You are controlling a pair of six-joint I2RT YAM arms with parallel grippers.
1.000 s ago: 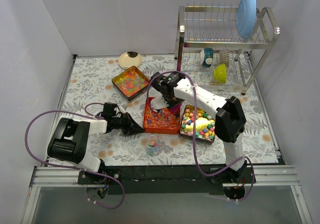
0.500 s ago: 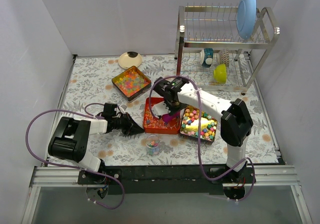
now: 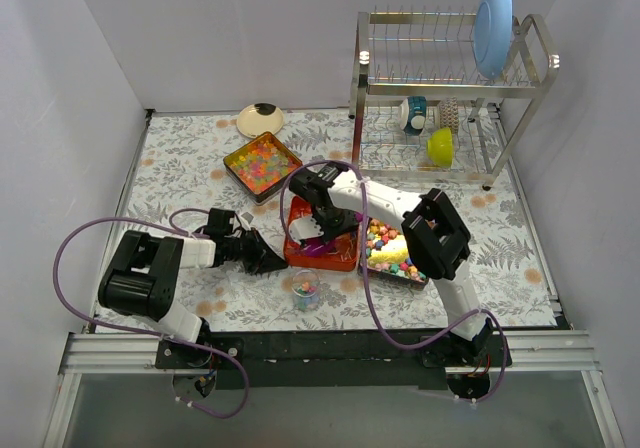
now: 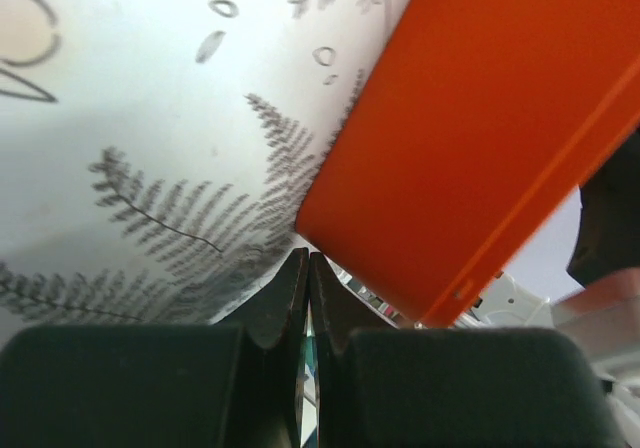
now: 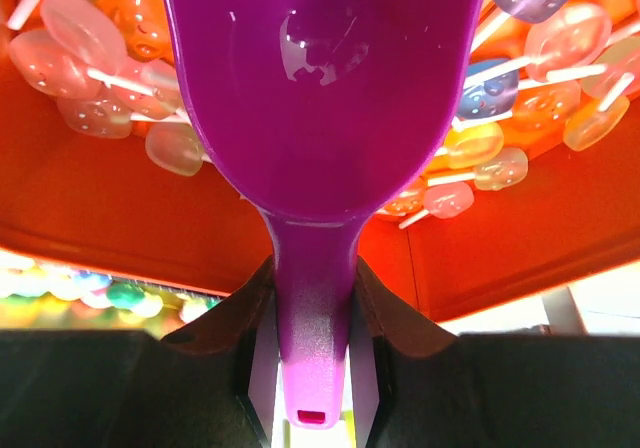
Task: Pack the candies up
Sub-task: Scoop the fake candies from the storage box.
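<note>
The candies lie in three trays. Glossy beads fill a tray [image 3: 262, 163] at the back left, pastel chunks fill a tray [image 3: 396, 252] on the right, and small stick-mounted pieces [image 5: 90, 38] lie in the orange tray [image 3: 342, 261] between them. My right gripper [image 3: 322, 234] hangs low over the orange tray, shut on the handle of a purple scoop [image 5: 320, 88] whose bowl rests among the pieces. My left gripper [image 3: 268, 260] is shut and empty, its tips [image 4: 308, 268] against the orange tray's left outer wall [image 4: 480, 138]. A small clear cup [image 3: 305, 290] holds a few candies.
A metal dish rack [image 3: 450, 98] with a blue plate, a mug and a green bowl stands at the back right. A cream bowl [image 3: 260, 119] lies at the back. The right arm's purple cable loops over the trays.
My right gripper has swung with the scoop from the back of the orange tray toward its near left part and dipped lower into it. The left arm has stayed put.
</note>
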